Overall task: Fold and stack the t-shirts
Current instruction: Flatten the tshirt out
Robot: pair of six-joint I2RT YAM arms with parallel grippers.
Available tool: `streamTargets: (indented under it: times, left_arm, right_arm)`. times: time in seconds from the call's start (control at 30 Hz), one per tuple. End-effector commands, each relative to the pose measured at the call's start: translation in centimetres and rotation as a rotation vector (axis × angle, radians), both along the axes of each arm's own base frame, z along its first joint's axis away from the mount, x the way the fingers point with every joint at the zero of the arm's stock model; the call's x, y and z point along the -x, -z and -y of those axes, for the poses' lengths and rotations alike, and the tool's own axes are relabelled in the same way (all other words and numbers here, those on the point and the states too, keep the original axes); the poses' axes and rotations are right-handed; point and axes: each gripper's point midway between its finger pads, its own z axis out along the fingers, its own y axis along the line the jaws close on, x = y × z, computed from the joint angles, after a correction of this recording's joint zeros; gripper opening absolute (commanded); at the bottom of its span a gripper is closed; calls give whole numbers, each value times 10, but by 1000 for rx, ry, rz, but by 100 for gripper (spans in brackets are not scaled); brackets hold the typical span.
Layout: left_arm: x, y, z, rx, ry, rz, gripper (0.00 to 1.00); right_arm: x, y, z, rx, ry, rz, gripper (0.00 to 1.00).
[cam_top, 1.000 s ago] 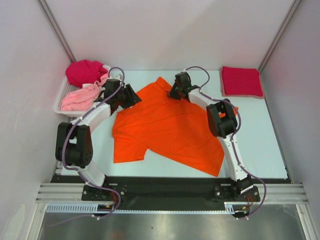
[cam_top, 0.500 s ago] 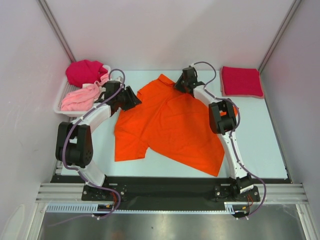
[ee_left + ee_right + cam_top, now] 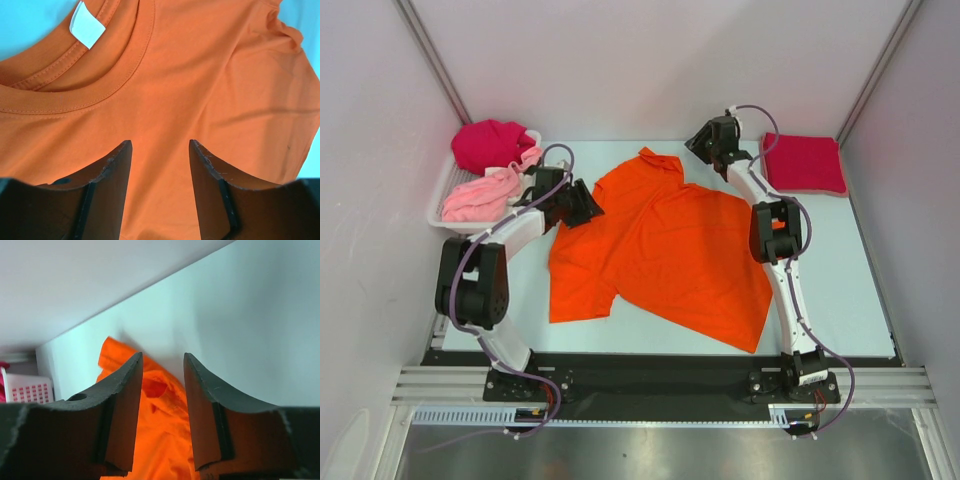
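Smoothing looks like the step in hand: the orange shirt (image 3: pixel 660 250) lies open and mostly flat mid-desk (image 3: pixel 850 280), not yet folded. Left pincer (image 3: pixel 160 145) hovers over its chest just below the collar, jaws apart, holding nothing. Right pincer (image 3: pixel 162 360) hangs raised near the far edge, beside the folded red shirt (image 3: pixel 803 163), likewise agape and empty. Next, I judge, the right one must go back to the far sleeve (image 3: pixel 150 390) while the left stays put (that sleeve looks rumpled). The top and right wrist views show the basket (image 3: pixel 438 205) of unfolded shirts (image 3: pixel 480 195). Only the left wrist shows the white tag (image 3: pixel 87 30) inside the collar, so the front probably faces up.
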Motion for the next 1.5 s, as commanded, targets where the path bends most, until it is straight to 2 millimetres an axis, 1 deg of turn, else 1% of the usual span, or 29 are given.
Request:
streamTargets:
  times: [0.0,0.07,0.1,0.13,0.17,0.2,0.3,0.33,0.37,0.43,0.5,0.57,0.63,0.67,0.7,0.77,0.8,0.9,0.93,1.07,1.17,1.23,1.3,1.37,1.47]
  left_arm:
    - [-9,-2,-2,-16,24,21,56]
    - [-13,-2,-1,-11,28,16,56]
    - [-15,0,-1,-11,30,10,56]
    - [-16,0,-1,-12,31,11,55]
    - [-17,0,-1,-12,29,10,55]
    - [-17,1,-1,-13,27,8,55]
    - [-16,1,-1,-12,31,9,55]
    - [-15,3,-2,-13,29,4,55]
    - [-15,3,-3,-17,25,6,55]
    - [-13,3,-3,-14,22,5,55]
    - [-13,3,-2,-9,19,5,55]
    - [-13,0,-1,1,19,13,55]
    - [-13,-2,-1,5,16,17,55]
    - [-13,-3,-1,6,15,20,55]
    - [-14,-4,-1,5,13,22,55]
    - [-14,-3,-2,0,8,22,55]
    - [-15,-4,-3,-4,5,26,55]
    - [-18,-2,-2,0,0,21,55]
    - [-19,-3,-1,7,2,23,55]
    - [-20,-1,2,31,-4,20,55]
    - [-17,4,1,29,-9,7,56]
    - [-15,4,0,22,-9,9,55]
    - [-13,7,-1,21,-8,1,55]
    - [-10,10,1,28,-11,-9,55]
    - [-6,18,1,32,-12,-28,55]
  right_arm:
    - [12,-64,-36,-7,-122,109,44]
    - [21,-65,-49,-13,-160,96,44]
    - [29,-57,-63,-24,-194,74,44]
    - [32,-57,-70,-30,-206,76,43]
    - [35,-60,-75,-34,-213,86,43]
    - [41,-56,-89,-32,-229,87,46]
    - [44,-50,-105,-43,-239,88,51]
    - [46,-53,-115,-58,-248,95,53]
    - [46,-41,-118,-59,-249,78,53]
    - [47,-36,-125,-80,-244,65,53]
    - [45,-24,-127,-92,-234,51,50]
    - [46,-20,-130,-95,-232,49,50]
    - [45,-16,-130,-92,-230,51,49]
    - [44,-15,-130,-100,-229,49,48]
    - [44,-10,-132,-101,-234,43,45]
    - [43,-9,-132,-112,-228,39,43]
    - [43,-7,-131,-112,-223,30,40]
    - [45,1,-133,-106,-224,16,35]
    - [45,8,-132,-99,-219,6,34]
    - [44,24,-129,-104,-209,-19,34]
    - [40,30,-122,-97,-195,-18,34]
    - [35,31,-116,-92,-188,-7,34]
    - [31,34,-110,-90,-176,-5,31]
    - [25,33,-101,-96,-160,4,30]
    - [19,39,-92,-105,-136,0,30]
